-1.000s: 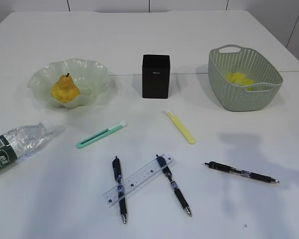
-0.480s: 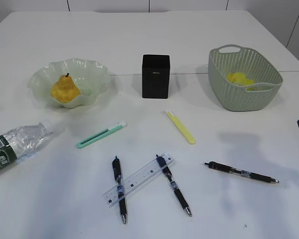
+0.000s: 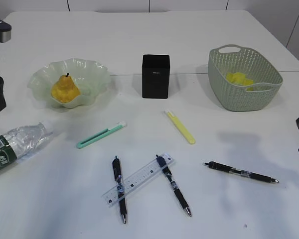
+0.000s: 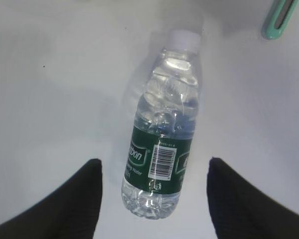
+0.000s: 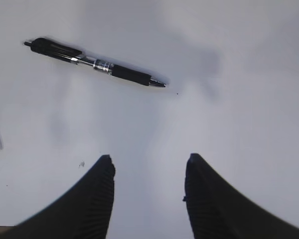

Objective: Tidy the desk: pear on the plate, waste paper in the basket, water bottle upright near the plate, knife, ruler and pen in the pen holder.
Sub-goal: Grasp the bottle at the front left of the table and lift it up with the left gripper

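- A white worktop [image 3: 199, 35] holds scattered desk items.
- The pear [image 3: 65, 89] sits in the wavy green plate [image 3: 92, 72] at the left.
- Yellow waste paper [image 3: 239, 78] lies inside the grey-green basket [image 3: 224, 94] at the right.
- The black pen holder [image 3: 155, 75] stands between plate and basket.
- The water bottle [image 4: 162, 134] lies on its side near the left edge.
- The left end effector [image 4: 154, 199] hovers above the bottle, fingers spread, grasping nothing.
- A clear ruler [image 3: 138, 179] lies across two black pens [image 3: 119, 189].
- A green knife [image 3: 100, 136] and a yellow knife [image 3: 180, 127] lie flat.
- The right end effector [image 5: 149, 199] hangs released above bare worktop near a third pen [image 5: 94, 63].
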### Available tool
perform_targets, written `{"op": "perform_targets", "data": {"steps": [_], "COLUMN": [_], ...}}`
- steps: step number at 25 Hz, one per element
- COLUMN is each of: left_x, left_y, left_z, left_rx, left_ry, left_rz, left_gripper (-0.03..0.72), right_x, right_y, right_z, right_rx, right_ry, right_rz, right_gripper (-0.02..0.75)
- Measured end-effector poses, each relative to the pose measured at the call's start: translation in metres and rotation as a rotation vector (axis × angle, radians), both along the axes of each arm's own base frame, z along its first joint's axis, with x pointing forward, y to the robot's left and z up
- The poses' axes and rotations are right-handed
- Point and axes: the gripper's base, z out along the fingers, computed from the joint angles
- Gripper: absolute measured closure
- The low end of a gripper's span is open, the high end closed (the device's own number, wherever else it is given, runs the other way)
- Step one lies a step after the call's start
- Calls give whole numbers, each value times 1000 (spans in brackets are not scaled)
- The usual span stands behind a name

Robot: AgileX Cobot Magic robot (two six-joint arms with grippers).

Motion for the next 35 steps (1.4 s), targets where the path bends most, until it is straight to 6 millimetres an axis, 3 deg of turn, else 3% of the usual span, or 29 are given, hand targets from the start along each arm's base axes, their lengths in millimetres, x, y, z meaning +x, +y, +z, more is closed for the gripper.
{"op": "perform_targets", "data": {"steps": [10, 22, 35], "left_x": [25, 42, 52], "left_y": [-4, -12, -18], "left_z": [-36, -75, -99], "left_rx": [13, 1, 37], "left_ry": [64, 138, 154], "left_rz": [-21, -42, -110], "left_gripper": [124, 119, 118], "right_x": [0, -1, -1], "right_y": [1, 1, 1], "right_z": [0, 0, 0], "right_rx": [7, 9, 9], "right_ry": [-2, 8, 10], "right_rz": [-3, -2, -2], "right_gripper": [386, 386, 386]}}
